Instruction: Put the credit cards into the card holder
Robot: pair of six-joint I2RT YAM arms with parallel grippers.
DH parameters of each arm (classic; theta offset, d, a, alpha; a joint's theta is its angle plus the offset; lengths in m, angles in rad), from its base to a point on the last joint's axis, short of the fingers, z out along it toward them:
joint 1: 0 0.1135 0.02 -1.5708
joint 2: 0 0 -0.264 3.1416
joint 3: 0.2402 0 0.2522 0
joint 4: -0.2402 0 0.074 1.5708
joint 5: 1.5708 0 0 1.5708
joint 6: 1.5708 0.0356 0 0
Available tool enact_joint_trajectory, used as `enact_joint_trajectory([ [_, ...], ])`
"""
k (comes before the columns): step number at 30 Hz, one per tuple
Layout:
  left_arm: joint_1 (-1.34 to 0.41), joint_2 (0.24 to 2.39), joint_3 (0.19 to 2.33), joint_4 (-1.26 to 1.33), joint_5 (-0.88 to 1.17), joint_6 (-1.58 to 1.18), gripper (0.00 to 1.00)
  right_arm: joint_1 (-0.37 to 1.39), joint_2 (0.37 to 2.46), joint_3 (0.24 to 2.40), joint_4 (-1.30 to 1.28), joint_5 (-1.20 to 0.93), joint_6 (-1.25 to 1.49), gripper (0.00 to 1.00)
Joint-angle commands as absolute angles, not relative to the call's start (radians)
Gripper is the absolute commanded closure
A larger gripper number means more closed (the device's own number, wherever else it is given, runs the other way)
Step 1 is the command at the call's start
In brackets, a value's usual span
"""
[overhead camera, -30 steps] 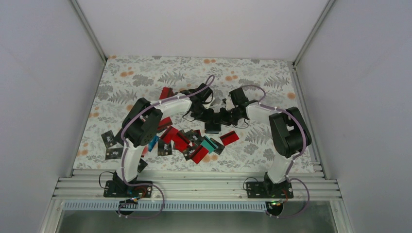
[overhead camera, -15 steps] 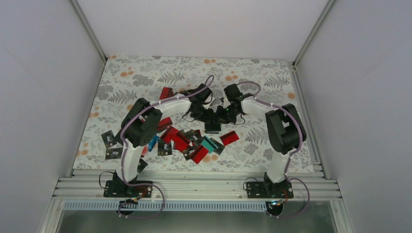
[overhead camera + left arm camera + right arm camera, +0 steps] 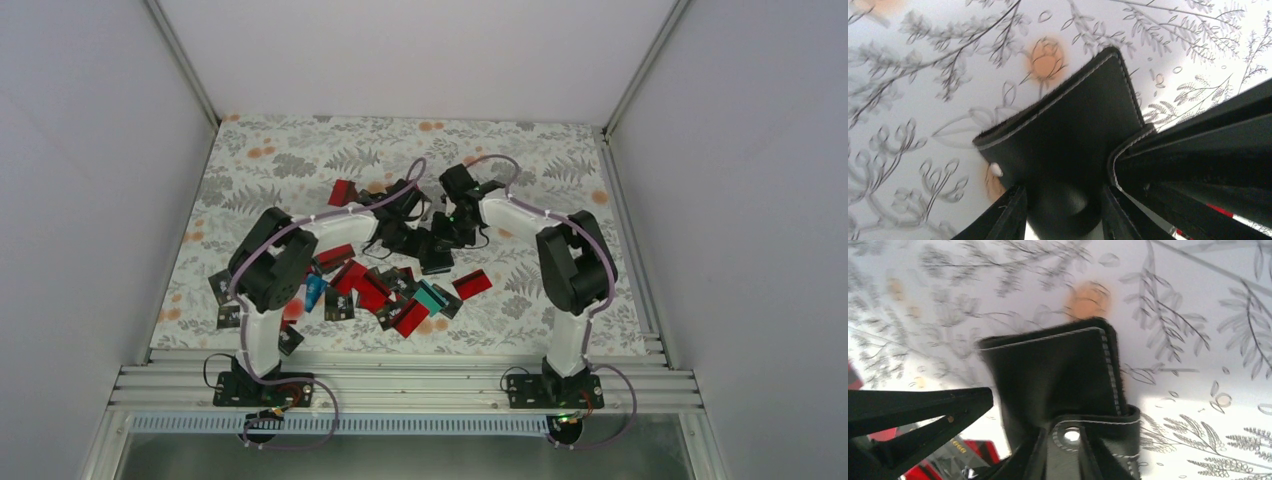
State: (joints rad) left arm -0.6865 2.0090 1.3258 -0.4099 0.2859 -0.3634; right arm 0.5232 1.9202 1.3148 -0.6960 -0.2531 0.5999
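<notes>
The left gripper [image 3: 1063, 194] is opening over the card holder [image 3: 1068, 125]: in its wrist view one finger sits on each side of the holder's rounded lower end. The right gripper [image 3: 452, 228] meets the same holder from the other side. Its fingers reach in as a dark wedge at the holder's stitched edge, but whether those jaws are pressed on the leather or slightly parted cannot be told. In the right wrist view the holder's flap [image 3: 1083, 432], with a metal snap, lies just before that gripper's own fingers. The holder is plain black with pale stitching and sits between the two grippers over the middle of the table [image 3: 560, 160], which is covered in a floral cloth. Whether the holder rests on the cloth or is lifted off it is not clear. The credit cards [image 3: 385, 295] lie scattered nearer the table's near edge, mostly left of centre, many overlapping. They are red, black with white print, and a few teal. One red card [image 3: 472, 284] lies apart to the right of the heap, another red card [image 3: 343, 191] beyond the left arm, and some black cards [image 3: 224, 287] toward the left edge.
</notes>
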Motion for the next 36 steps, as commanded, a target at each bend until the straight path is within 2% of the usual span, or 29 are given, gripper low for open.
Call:
enact_joint_trajectory([
  [1, -0.662, 1.855, 1.314, -0.484, 0.192, -0.381, 0.48, 0.538, 1.803, 1.431, -0.67, -0.234, 0.527, 0.72],
  [6, -0.63, 1.647, 1.309, -0.541, 0.076, -0.365, 0.1, 0.511, 1.62, 1.503, -0.658, -0.198, 0.468, 0.21],
  [7, -0.623, 1.591, 1.307, -0.555, 0.041, -0.361, 0.03, 0.507, 1.584, 1.499, -0.643, -0.184, 0.457, 0.05],
  [8, -0.617, 1.55, 1.31, -0.575, -0.002, -0.357, 0.0, 0.503, 1.552, 1.494, -0.633, -0.16, 0.448, 0.01],
  [12, -0.608, 1.387, 1.311, -0.661, -0.261, -0.344, 0.0, 0.493, 1.427, 1.447, -0.589, 0.029, 0.432, 0.0],
  [22, -0.605, 1.047, 1.191, -0.707, -0.806, -0.359, 0.0, 0.476, 1.083, 1.122, -0.369, 0.574, 0.414, 0.0],
  [25, -0.603, 0.937, 1.046, -0.518, -0.723, -0.184, 0.0, 0.477, 1.02, 1.019, -0.293, 0.597, 0.35, 0.0],
  [28, -0.59, 0.877, 0.923, -0.389, -0.728, -0.144, 0.0, 0.471, 1.01, 0.894, -0.184, 0.682, 0.275, 0.0],
  [32, -0.579, 0.785, 0.669, -0.121, -0.628, 0.149, 0.0, 0.433, 0.996, 0.691, 0.039, 0.656, 0.14, 0.0],
  [36, -0.504, 0.762, 0.559, -0.027, -0.609, 0.115, 0.0, 0.36, 0.973, 0.544, 0.173, 0.562, 0.133, 0.0],
])
